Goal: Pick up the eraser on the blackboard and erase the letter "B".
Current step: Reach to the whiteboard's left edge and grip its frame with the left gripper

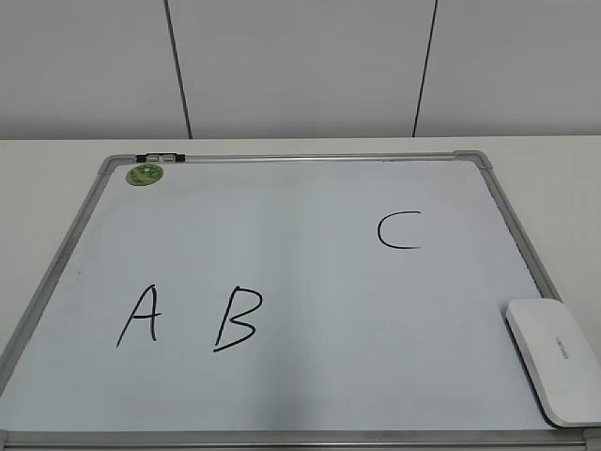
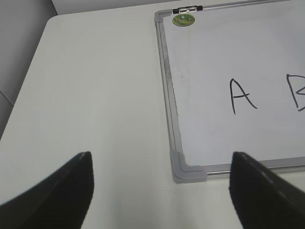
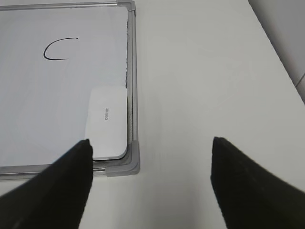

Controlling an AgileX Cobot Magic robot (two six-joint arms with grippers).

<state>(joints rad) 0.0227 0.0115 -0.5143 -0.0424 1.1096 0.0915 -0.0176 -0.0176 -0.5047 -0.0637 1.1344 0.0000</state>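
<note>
The blackboard (image 1: 310,395) is a white board with a silver frame lying flat on the table. The black letter "B" (image 1: 238,318) is at its lower left, right of the "A" (image 1: 139,317); the "C" (image 1: 398,231) is upper right. The white eraser (image 1: 555,358) lies flat in the board's near right corner; it also shows in the right wrist view (image 3: 107,122). My left gripper (image 2: 159,188) is open and empty over the table by the board's near left corner. My right gripper (image 3: 150,179) is open and empty near the board's near right corner, just short of the eraser. Neither gripper shows in the exterior view.
A small green round sticker (image 1: 145,174) sits at the board's far left corner next to a black clip (image 1: 161,159). A white wall with dark seams (image 1: 178,70) stands behind the table. Bare white table (image 3: 205,86) lies right of the board and left of it (image 2: 95,95).
</note>
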